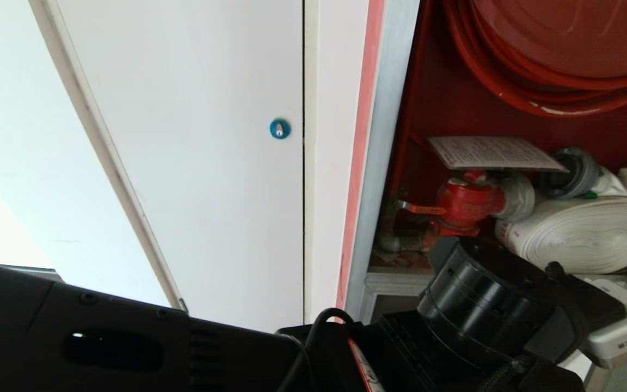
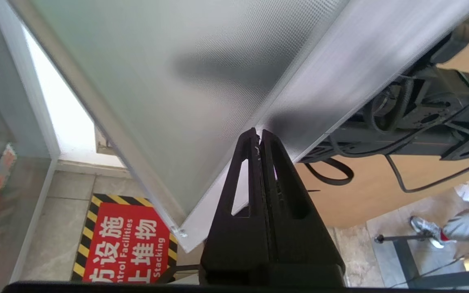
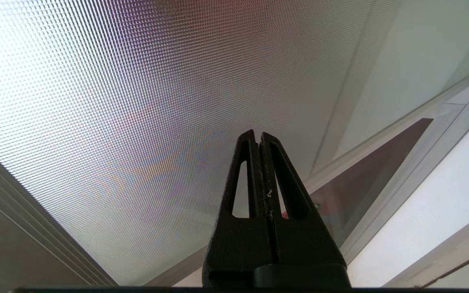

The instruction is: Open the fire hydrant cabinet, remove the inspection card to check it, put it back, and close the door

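The fire hydrant cabinet (image 1: 428, 109) stands open, and the inspection card (image 1: 496, 152) lies flat on top of the red valve (image 1: 463, 204), beside the white rolled hose (image 1: 585, 231) and below the hose reel (image 1: 553, 49). It looks like a thin, light card — stiff, holding itself flat — so I'd pinch the free near edge that overhangs the valve. The left end effector (image 2: 258, 134) is closed on nothing, close to the frosted door (image 2: 169, 81); the right end effector (image 3: 257, 136) is closed too, empty.
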